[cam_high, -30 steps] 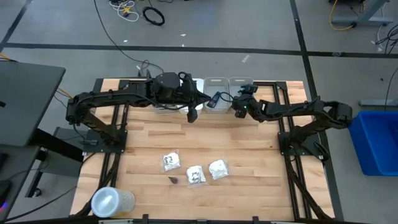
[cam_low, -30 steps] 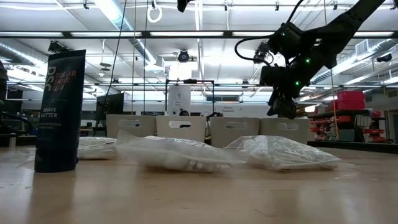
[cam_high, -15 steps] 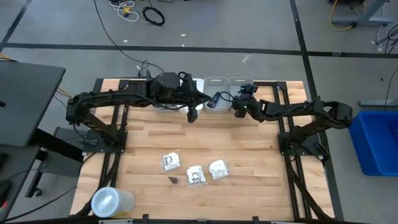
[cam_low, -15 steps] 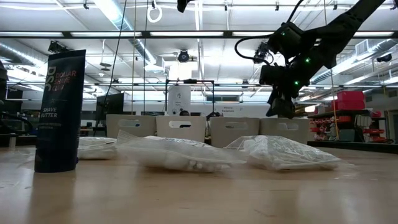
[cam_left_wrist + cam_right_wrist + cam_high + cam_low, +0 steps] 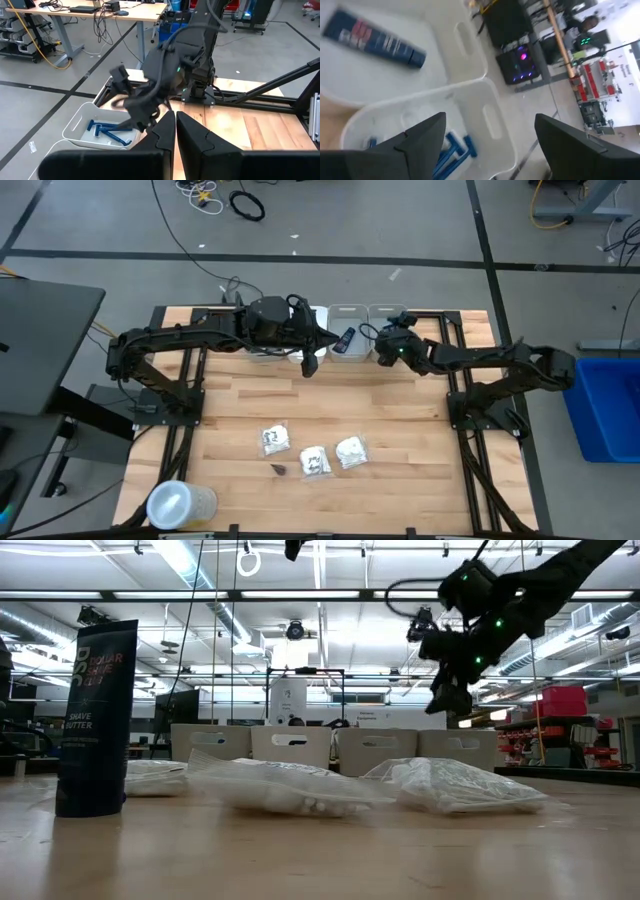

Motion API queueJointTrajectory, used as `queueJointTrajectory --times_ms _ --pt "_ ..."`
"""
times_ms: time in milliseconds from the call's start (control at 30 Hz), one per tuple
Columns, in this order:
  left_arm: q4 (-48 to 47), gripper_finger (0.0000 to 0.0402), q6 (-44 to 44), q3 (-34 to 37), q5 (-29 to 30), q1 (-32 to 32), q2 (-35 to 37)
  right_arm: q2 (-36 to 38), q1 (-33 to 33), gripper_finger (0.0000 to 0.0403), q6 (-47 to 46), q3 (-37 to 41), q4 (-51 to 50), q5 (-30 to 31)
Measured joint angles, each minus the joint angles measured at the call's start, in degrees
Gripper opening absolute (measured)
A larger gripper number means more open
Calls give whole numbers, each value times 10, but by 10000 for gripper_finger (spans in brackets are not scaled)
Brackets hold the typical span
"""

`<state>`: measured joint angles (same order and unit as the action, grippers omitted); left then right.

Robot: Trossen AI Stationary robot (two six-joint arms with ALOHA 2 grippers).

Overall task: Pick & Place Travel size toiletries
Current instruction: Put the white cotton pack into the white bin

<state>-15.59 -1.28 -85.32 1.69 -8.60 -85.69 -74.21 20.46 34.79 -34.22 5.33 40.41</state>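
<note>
Three white crinkly packets (image 5: 314, 461) lie flat on the wooden table near its front; they also show in the low view (image 5: 290, 790). A dark shave butter tube stands beside them. A dark blue tube (image 5: 375, 40) lies in one bin (image 5: 347, 315), and blue razors (image 5: 454, 150) lie in the neighbouring bin (image 5: 485, 125). My right gripper (image 5: 492, 145) hangs open and empty above these bins, and shows in the high view (image 5: 385, 352) and the low view (image 5: 447, 700). My left gripper (image 5: 175, 122) is shut and empty, above the table just in front of the bins (image 5: 310, 364).
A row of grey and white bins (image 5: 290, 745) stands along the table's far edge. The tall dark shave butter tube (image 5: 95, 720) stands upright beside the packets. There is bare wood between the bins and the packets.
My right gripper has risen a little above the bins and tipped. My left arm has kept still.
</note>
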Motion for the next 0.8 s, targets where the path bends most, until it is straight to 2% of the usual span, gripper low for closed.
queueJointTrajectory --times_ms 233,367,667,800 --pt "0 25 0 0 0 0 0 70 -30 297 0 0 18 -31" --pt "0 25 0 0 0 0 0 93 -50 290 -51 0 18 -76" --pt "0 25 0 0 0 0 0 99 -92 278 -238 0 14 -259" --pt "0 25 0 0 0 0 0 99 -103 271 -319 0 13 -320"
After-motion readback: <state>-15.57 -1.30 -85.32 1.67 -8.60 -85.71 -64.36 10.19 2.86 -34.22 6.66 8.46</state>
